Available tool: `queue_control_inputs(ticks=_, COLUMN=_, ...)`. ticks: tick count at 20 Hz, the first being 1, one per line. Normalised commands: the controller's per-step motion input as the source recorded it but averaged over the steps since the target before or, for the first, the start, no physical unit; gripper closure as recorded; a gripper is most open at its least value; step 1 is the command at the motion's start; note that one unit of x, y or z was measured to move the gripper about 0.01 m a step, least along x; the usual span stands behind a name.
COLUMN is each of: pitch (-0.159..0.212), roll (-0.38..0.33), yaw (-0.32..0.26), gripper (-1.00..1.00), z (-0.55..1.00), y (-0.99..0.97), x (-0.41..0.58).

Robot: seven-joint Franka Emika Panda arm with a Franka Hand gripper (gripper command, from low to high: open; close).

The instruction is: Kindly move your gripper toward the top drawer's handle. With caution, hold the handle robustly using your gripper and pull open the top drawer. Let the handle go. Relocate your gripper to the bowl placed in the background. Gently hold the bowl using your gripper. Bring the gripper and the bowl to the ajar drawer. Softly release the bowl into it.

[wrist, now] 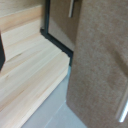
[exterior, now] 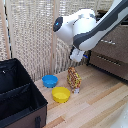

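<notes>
Two drawer fronts sit at the exterior view's right; the top drawer looks closed, its handle a horizontal bar just beyond my gripper. Whether my fingers are spread, I cannot tell.

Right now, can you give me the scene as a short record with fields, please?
bowl: blue bowl on the wood table top, untouched
neighbour: yellow bowl beside it
box: black fabric box at the exterior view's left
drawers: top drawer looks closed, silver handle free
gripper: not clearly seen, state cannot be told
packet: patterned bag standing near bowls
</notes>
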Motion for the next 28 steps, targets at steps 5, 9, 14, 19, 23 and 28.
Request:
queue_control_inputs(ticks=5, pitch=0.021, roll=0.333, yaw=-0.223, gripper=-1.0, z=0.01, y=0.15, x=0.231)
queue_control_inputs(ticks=9, pitch=0.0, roll=0.315, yaw=-0.151, gripper=-1.0, z=0.0, y=0.1, x=0.526)
queue_control_inputs(ticks=14, pitch=0.0, roll=0.231, yaw=-0.099, gripper=-1.0, z=0.0, y=0.09, x=0.734)
queue_control_inputs(ticks=19, pitch=0.0, roll=0.185, yaw=-0.074, gripper=-1.0, z=0.0, y=0.1, x=0.823)
queue_control_inputs(ticks=23, pitch=0.0, roll=0.147, yaw=-0.085, gripper=-1.0, z=0.0, y=0.1, x=0.792)
queue_control_inputs(ticks=28, pitch=0.0, roll=0.079, yaw=-0.156, gripper=-1.0, z=0.15, y=0.12, x=0.597)
